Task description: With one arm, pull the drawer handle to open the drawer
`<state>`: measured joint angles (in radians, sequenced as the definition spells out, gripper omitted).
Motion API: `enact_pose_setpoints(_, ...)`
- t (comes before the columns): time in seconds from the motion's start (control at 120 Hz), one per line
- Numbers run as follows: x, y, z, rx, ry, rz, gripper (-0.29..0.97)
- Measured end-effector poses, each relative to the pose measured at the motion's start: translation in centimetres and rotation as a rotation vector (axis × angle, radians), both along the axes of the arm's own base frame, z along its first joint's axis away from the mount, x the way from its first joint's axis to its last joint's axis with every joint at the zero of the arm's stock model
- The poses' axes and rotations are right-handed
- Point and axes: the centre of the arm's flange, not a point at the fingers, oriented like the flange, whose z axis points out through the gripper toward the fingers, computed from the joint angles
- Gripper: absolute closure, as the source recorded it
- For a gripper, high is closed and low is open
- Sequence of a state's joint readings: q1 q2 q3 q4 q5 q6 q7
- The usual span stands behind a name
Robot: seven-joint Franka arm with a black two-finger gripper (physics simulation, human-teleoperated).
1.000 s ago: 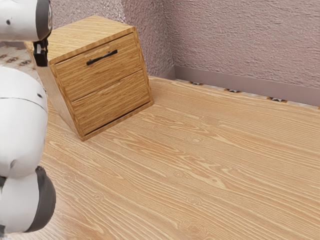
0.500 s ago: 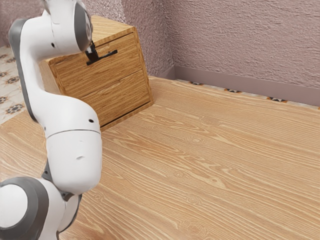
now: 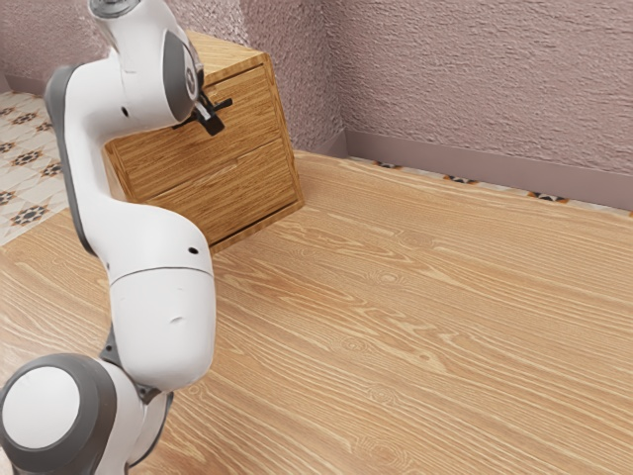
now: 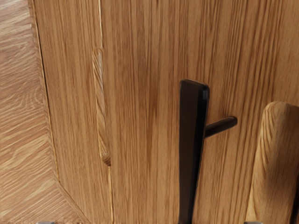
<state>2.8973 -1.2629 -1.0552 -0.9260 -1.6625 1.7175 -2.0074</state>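
A wooden cabinet (image 3: pixel 247 188) with two drawers stands on the floor at the exterior view's upper left. The top drawer front (image 3: pixel 252 114) sits flush with the cabinet and carries a black bar handle (image 3: pixel 224 101). My gripper (image 3: pixel 209 115) is in front of the handle's middle to right part, and the bar's right end shows past it. In the wrist view the handle (image 4: pixel 191 154) runs straight out from under my hand across the drawer front (image 4: pixel 140 93). My fingertips show far apart on either side of it, so the gripper is open.
The cabinet stands near a rough mauve wall (image 3: pixel 475 69) with a grey baseboard (image 3: pixel 495 163). Wood-grain floor (image 3: pixel 415 317) stretches out to the exterior view's right. A patterned tiled patch (image 3: pixel 25 188) lies at the left edge.
My arm has swung in front of the cabinet, bringing the gripper to the top drawer's handle. In the last half second it shifted slightly right and down along the bar. The drawer has not moved.
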Motion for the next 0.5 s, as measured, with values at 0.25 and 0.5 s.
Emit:
enact_pose_setpoints(0.25,0.9,-0.3,-1.0,-0.049,-0.027,0.002,0.28)
enact_pose_setpoints(0.5,1.4,-0.9,-0.5,0.006,-0.046,-0.034,0.43)
